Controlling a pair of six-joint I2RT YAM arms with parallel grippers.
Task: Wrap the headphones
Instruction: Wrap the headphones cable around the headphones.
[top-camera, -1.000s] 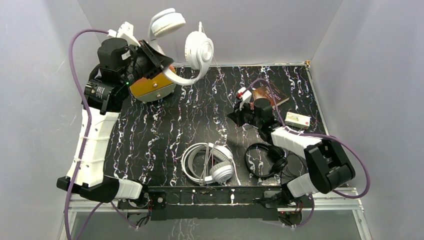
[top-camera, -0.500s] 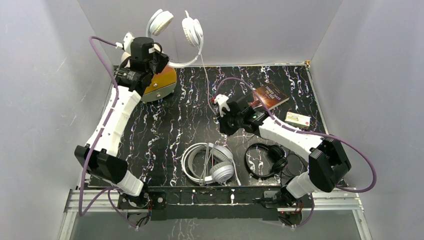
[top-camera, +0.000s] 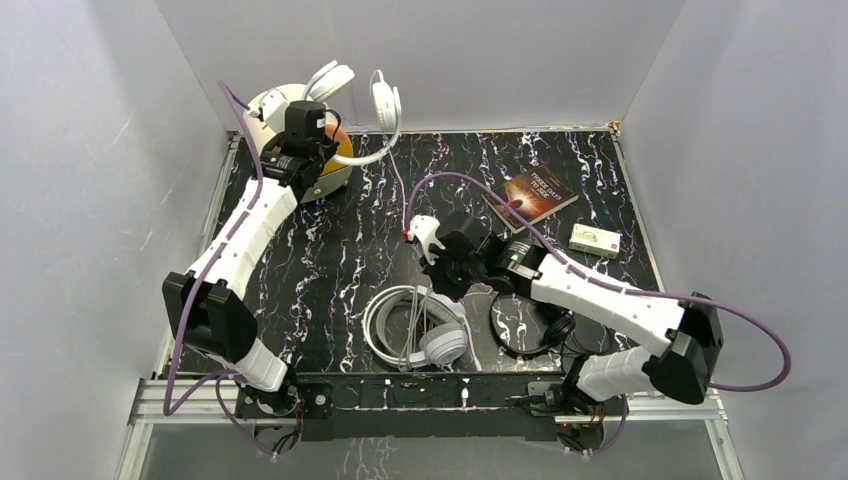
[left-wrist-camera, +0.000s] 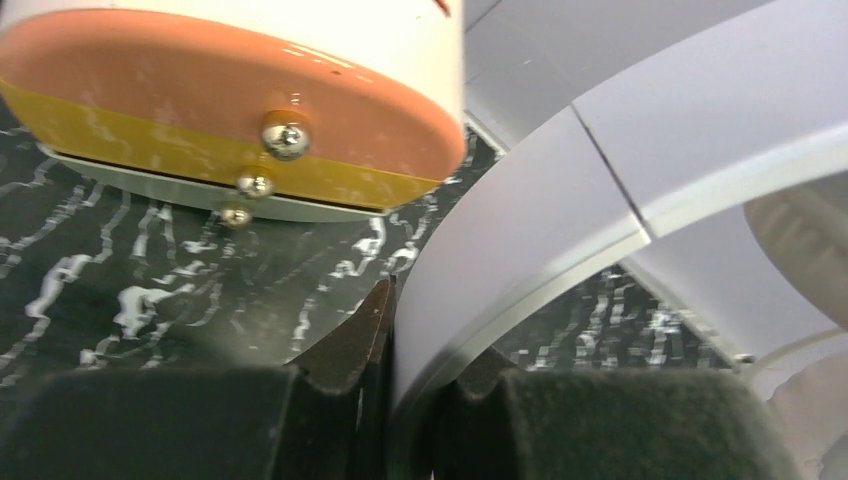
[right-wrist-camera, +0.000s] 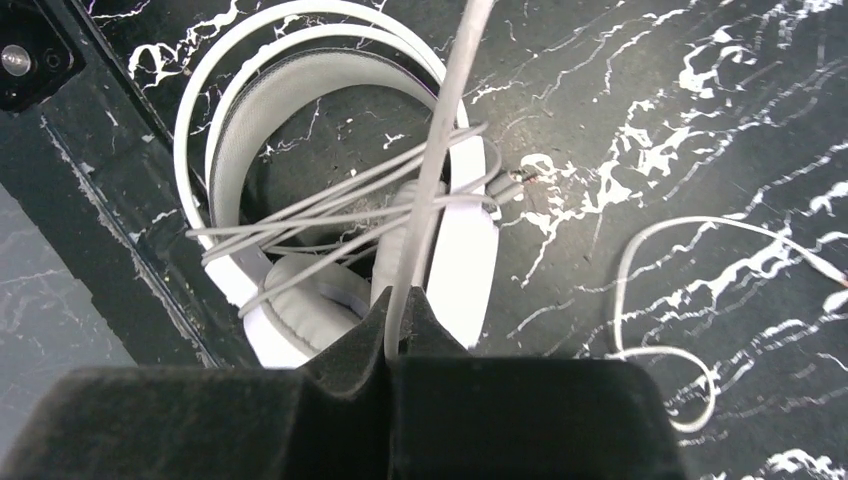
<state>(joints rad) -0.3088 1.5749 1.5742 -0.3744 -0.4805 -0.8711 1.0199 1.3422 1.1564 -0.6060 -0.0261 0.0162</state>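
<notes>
Big white pair (top-camera: 443, 345), bench near edge: cord (right-wrist-camera: 300, 235) wound, done. On-ear pair (top-camera: 384, 104), far-left corner, aloft: left gripper (left-wrist-camera: 395, 350) clamped on headband (left-wrist-camera: 560, 200), right gripper (right-wrist-camera: 390, 340) pinching its lead (right-wrist-camera: 440, 150), unwound. Black pair (top-camera: 553, 326): probably pending.

A robotics lab test cell, not a lived-in room; plain pale panels (top-camera: 90, 200) box in a black marble-patterned tabletop (top-camera: 340, 250) on three sides; two white robot arms (top-camera: 245, 225) are bolted to a bare aluminium rail (top-camera: 430, 400) at its near edge, with purple cables (top-camera: 786, 355) looping loose; headphones (top-camera: 425, 325), a book (top-camera: 540, 195) and a small box (top-camera: 595, 238) make an unrelated mix.
</notes>
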